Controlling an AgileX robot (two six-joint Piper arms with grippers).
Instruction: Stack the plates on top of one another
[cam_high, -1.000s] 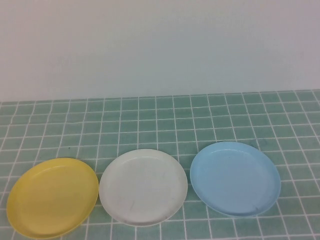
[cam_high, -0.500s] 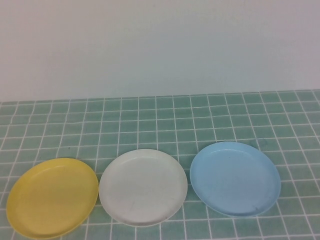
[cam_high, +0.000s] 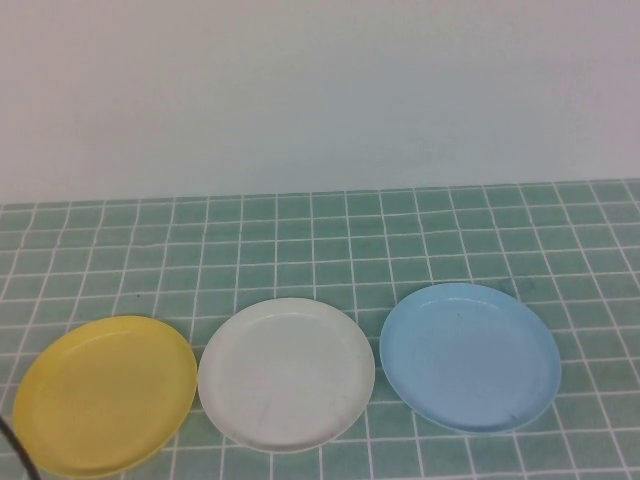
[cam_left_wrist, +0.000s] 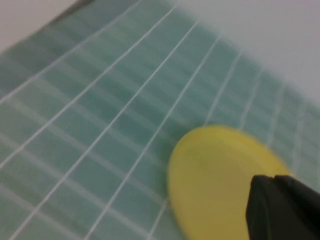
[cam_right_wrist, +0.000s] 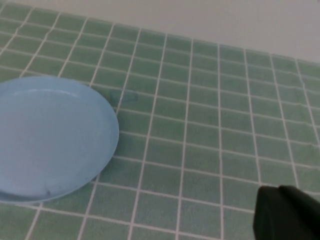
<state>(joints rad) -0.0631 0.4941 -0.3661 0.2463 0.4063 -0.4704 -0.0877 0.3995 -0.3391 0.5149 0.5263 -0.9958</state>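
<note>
Three plates lie side by side in a row on the green tiled table. The yellow plate (cam_high: 105, 393) is on the left, the white plate (cam_high: 286, 372) in the middle and the blue plate (cam_high: 470, 356) on the right. None is stacked on another. My left gripper (cam_left_wrist: 285, 207) shows only as a dark block over the near side of the yellow plate (cam_left_wrist: 215, 180). My right gripper (cam_right_wrist: 287, 212) shows as a dark block above bare tiles, off to the side of the blue plate (cam_right_wrist: 50, 137). Neither holds anything that I can see.
A white wall (cam_high: 320, 90) closes off the back of the table. Bare tiles (cam_high: 330, 240) stretch between the wall and the row of plates. A thin dark sliver of the left arm (cam_high: 12, 445) shows at the near left corner, beside the yellow plate.
A thin dark sliver has come into the high view at the near left corner. The left wrist view is motion-blurred. The three plates have not moved.
</note>
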